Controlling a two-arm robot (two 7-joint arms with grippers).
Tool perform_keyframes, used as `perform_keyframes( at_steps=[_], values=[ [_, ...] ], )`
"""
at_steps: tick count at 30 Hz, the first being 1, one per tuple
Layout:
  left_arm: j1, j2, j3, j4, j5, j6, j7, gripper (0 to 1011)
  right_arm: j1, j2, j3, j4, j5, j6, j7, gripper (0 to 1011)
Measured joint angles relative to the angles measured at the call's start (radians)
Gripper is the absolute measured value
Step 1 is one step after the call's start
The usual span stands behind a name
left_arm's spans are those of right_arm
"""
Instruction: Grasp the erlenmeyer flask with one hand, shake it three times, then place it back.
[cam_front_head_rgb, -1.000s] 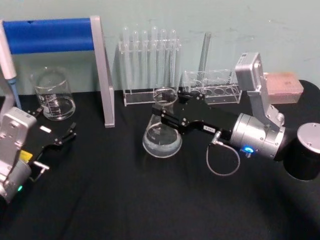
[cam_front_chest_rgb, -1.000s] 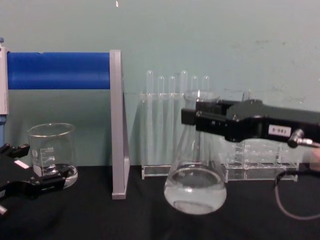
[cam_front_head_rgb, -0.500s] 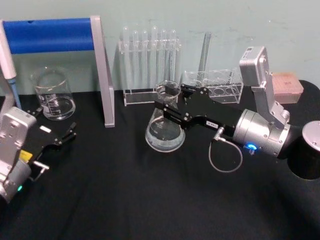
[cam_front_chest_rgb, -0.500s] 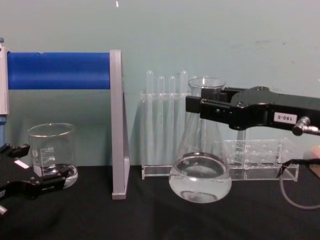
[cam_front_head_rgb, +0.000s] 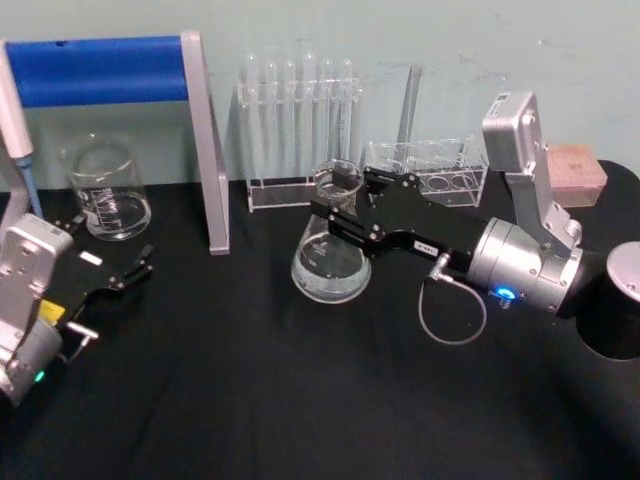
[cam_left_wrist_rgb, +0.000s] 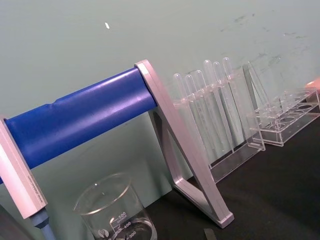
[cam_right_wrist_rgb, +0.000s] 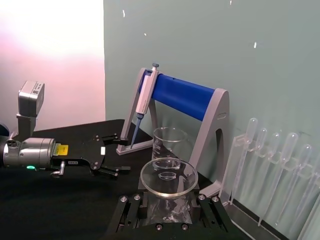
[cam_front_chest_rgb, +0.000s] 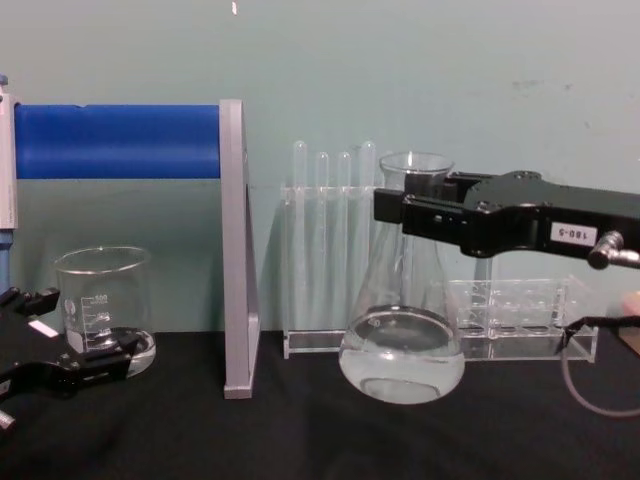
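Note:
The erlenmeyer flask (cam_front_head_rgb: 328, 262) is clear glass with a little water in its wide base. It hangs upright near the table's middle, its base well above the black cloth. My right gripper (cam_front_head_rgb: 336, 205), the hand, is shut on its neck just under the flared rim. The chest view shows the flask (cam_front_chest_rgb: 402, 352) from the side, with the right gripper (cam_front_chest_rgb: 398, 210) reaching in from the right. In the right wrist view the flask's rim (cam_right_wrist_rgb: 168, 176) stands above the gripper (cam_right_wrist_rgb: 168, 209). My left gripper (cam_front_head_rgb: 133, 270) rests open at the table's left.
A glass beaker (cam_front_head_rgb: 105, 190) stands at the back left, just beyond the left gripper. Behind are a blue-roller stand (cam_front_head_rgb: 100, 70) with a pipette (cam_front_head_rgb: 15, 120), a test tube rack (cam_front_head_rgb: 300, 130), and a low clear rack (cam_front_head_rgb: 425, 170). A black cylinder (cam_front_head_rgb: 615, 300) stands at far right.
The right gripper has lifted the flask a little and moved it slightly to the right. The left arm has not moved.

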Motion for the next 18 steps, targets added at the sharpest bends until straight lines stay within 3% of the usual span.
perform_keyframes(
  at_steps=[11, 18],
  values=[
    [0.0, 0.0, 0.0, 0.0, 0.0, 0.0, 0.0, 1001, -0.002, -0.006, 0.0, 0.002, 0.001, -0.001, 0.001, 456],
    [0.0, 0.0, 0.0, 0.0, 0.0, 0.0, 0.0, 1001, 0.003, -0.01, -0.024, 0.002, 0.01, 0.001, 0.039, 456]
  ],
)
